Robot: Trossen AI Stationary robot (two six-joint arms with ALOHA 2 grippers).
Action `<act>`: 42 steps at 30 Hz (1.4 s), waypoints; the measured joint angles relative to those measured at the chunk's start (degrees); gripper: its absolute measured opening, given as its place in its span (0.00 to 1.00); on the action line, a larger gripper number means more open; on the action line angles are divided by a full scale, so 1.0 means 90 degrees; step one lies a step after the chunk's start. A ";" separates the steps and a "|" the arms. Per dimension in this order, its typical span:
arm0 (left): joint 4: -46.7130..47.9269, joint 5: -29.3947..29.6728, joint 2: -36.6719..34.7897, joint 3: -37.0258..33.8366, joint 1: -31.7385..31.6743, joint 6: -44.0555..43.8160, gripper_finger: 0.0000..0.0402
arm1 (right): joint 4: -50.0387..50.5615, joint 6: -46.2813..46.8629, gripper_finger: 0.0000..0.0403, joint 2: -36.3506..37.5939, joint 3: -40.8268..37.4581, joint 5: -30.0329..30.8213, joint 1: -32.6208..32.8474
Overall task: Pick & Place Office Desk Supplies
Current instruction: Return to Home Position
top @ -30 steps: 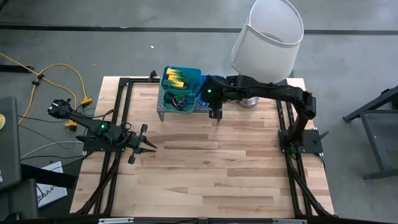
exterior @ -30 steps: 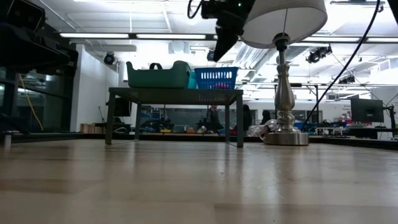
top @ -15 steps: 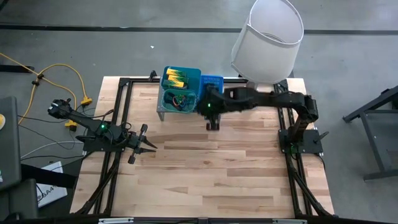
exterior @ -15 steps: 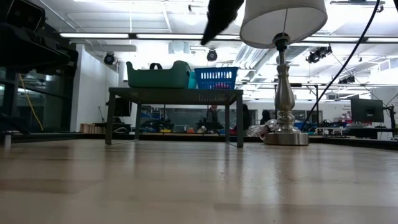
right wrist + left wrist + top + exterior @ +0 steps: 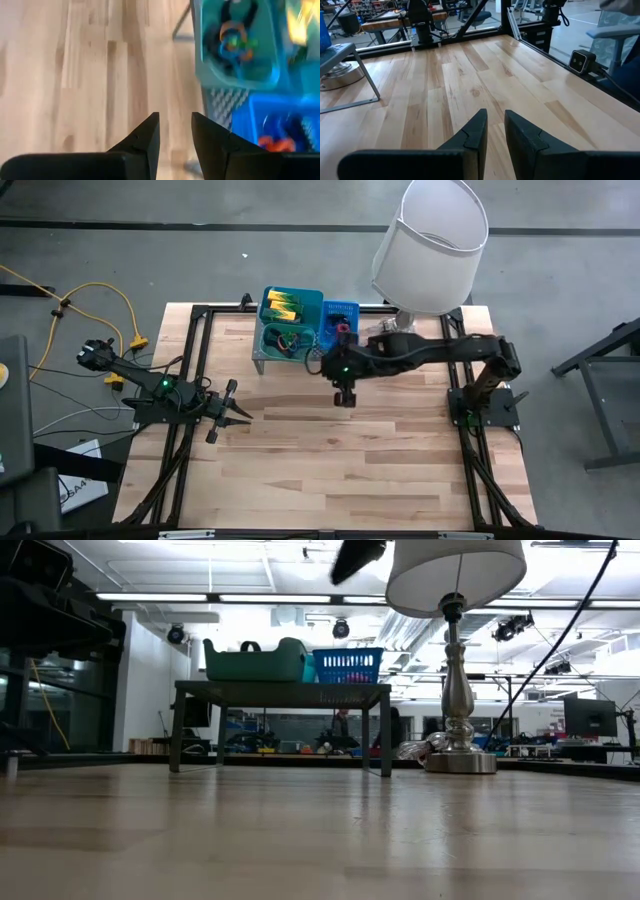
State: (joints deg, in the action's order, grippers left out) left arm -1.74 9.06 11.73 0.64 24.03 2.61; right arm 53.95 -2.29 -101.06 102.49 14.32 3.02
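On the grey riser shelf (image 5: 262, 358) at the table's far side stand two teal trays, one with yellow-green blocks (image 5: 284, 306), one with band loops (image 5: 284, 340), and beside them a blue mesh basket (image 5: 340, 315) with something red inside. My right gripper (image 5: 345, 393) hangs open and empty over bare wood, just in front of the shelf; its wrist view shows the loops' tray (image 5: 240, 45) and the basket (image 5: 280, 125) ahead. My left gripper (image 5: 230, 409) waits low at the table's left, its fingers (image 5: 479, 131) a narrow gap apart and empty.
A lamp with a white shade (image 5: 430, 240) stands on the table's far right, its metal base (image 5: 458, 755) right of the shelf. Black frame rails (image 5: 190, 370) run along the table's sides. Bare wood (image 5: 340, 460) fills the middle and near part.
My right gripper has swung from over the blue basket's near edge toward the table's near edge, out over bare wood in front of the shelf, staying high and empty. The trays and basket have not moved.
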 joint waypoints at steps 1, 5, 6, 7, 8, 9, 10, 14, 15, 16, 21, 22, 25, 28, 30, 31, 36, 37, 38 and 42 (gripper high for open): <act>0.0000 -0.0001 0.0002 0.0000 -0.0001 0.0000 0.15 | 0.0160 0.0198 0.25 0.0046 0.0007 -0.0062 -0.0003; -0.0004 -0.0002 0.0002 0.0000 -0.0002 0.0000 0.15 | 0.0224 0.0429 0.25 0.0432 -0.0662 -0.0091 0.0006; -0.0009 -0.0002 0.0002 0.0000 0.0000 0.0000 0.15 | -0.0010 0.0490 0.25 0.0646 -0.1018 -0.0136 0.0034; -0.0015 -0.0001 0.0009 0.0000 -0.0002 0.0000 0.15 | -0.0214 0.0585 0.25 0.0864 -0.1386 -0.0188 0.0046; -0.0019 -0.0001 0.0013 0.0000 -0.0001 0.0000 0.15 | -0.0510 0.0661 0.25 0.1089 -0.1762 -0.0159 0.0056; -0.0015 -0.0002 0.0000 0.0000 -0.0002 0.0000 0.15 | -0.0875 0.0758 0.25 0.1395 -0.2168 -0.0156 0.0072; -0.0020 -0.0005 0.0008 0.0000 -0.0002 0.0000 0.15 | -0.1236 0.0841 0.25 0.1707 -0.2601 -0.0158 0.0099; -0.0060 -0.0020 0.0056 0.0000 0.0000 0.0000 0.15 | -0.2469 0.0927 0.25 0.2719 -0.4156 -0.0087 0.0233; -0.0065 -0.0018 0.0082 0.0000 -0.0001 0.0000 0.15 | -0.2694 0.0929 0.25 0.2954 -0.4484 -0.0097 0.0300; -0.0070 -0.0017 0.0087 0.0000 0.0000 0.0000 0.15 | -0.2897 0.0941 0.25 0.3170 -0.4804 -0.0100 0.0357; -0.0082 -0.0024 0.0117 0.0000 0.0000 0.0000 0.15 | -0.3780 0.1319 0.25 0.4210 -0.6212 0.0115 0.0766; -0.0080 -0.0024 0.0128 0.0000 -0.0002 0.0000 0.15 | -0.3996 0.1399 0.25 0.4403 -0.6475 0.0167 0.0844; -0.0097 -0.0019 0.0138 0.0000 -0.0002 0.0000 0.15 | -0.4520 0.1465 0.25 0.4959 -0.7192 0.0229 0.1048; -0.0100 -0.0019 0.0141 0.0000 -0.0002 0.0000 0.15 | -0.4979 0.1454 0.25 0.5462 -0.7784 0.0253 0.1196; -0.0119 -0.0018 0.0143 0.0000 -0.0001 0.0000 0.15 | -0.5322 0.1457 0.25 0.5682 -0.8138 0.0254 0.1288; -0.0131 -0.0017 0.0143 0.0000 0.0000 0.0000 0.15 | -0.5477 0.1456 0.25 0.5793 -0.8307 0.0252 0.1333; -0.0151 -0.0013 0.0143 0.0000 -0.0001 0.0000 0.15 | -0.6499 0.1455 0.25 0.6307 -0.9152 0.0240 0.1534; -0.0154 0.0000 0.0143 0.0000 0.0000 0.0000 0.15 | -0.6686 0.1437 0.25 0.6406 -0.9330 0.0237 0.1567; -0.0156 0.0005 0.0143 0.0000 0.0000 0.0000 0.15 | -0.6921 0.1406 0.25 0.6494 -0.9498 0.0229 0.1594; -0.0172 0.0005 0.0146 0.0000 -0.0002 0.0000 0.15 | -0.7469 0.1292 0.25 0.6820 -1.0056 0.0227 0.1635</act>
State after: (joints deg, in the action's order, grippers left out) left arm -3.29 9.10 13.04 0.64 24.01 2.61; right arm -13.27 9.33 -39.68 11.99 16.36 17.74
